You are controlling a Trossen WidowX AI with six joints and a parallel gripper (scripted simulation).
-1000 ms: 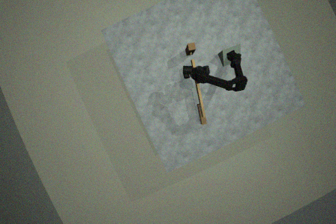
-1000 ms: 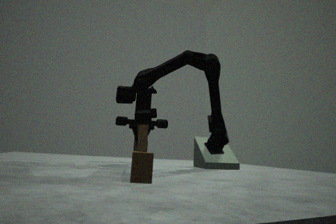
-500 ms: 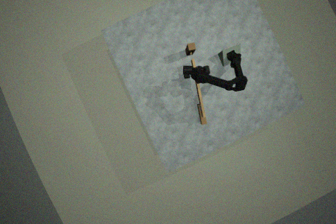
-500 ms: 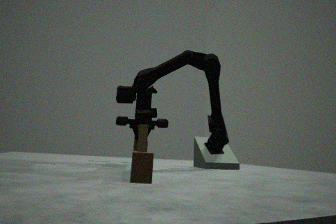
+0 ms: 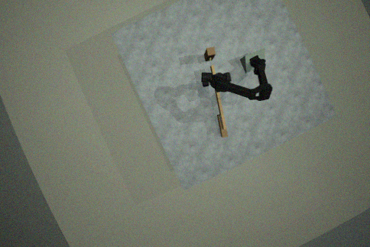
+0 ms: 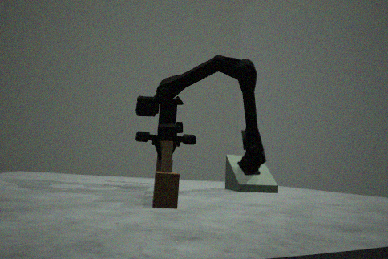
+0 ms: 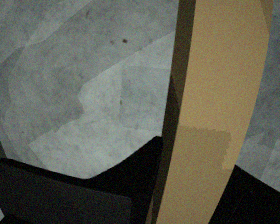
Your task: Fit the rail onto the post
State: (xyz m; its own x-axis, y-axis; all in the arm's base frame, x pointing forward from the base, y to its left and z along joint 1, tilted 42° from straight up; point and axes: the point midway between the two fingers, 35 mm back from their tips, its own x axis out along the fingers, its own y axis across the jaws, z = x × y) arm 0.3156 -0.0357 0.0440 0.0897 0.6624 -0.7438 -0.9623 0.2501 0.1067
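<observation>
The long wooden rail (image 5: pixel 219 105) (image 6: pixel 167 158) (image 7: pixel 220 75) is held in my gripper (image 5: pixel 216 81) (image 6: pixel 167 150) (image 7: pixel 176 146), which is shut on it nearer the post end. In the exterior view the rail's near end stands raised above the top of the short post (image 5: pixel 209 53) (image 6: pixel 166 191). In the top view a small gap shows between the rail's near end and the post. A small pale peg (image 5: pixel 210 59) shows on the post's rail side; the holes cannot be made out. The rail's far end is at the low footboard block; the bracket is too small to judge.
A pale green wedge-shaped base (image 5: pixel 247 63) (image 6: pixel 256 180) carries the arm, to the right of the rail in the top and exterior views. The arm (image 5: pixel 238 90) (image 6: pixel 192 72) arches from it over to the rail. The grey mottled table top (image 5: pixel 160 38) (image 6: pixel 80 224) lies beneath.
</observation>
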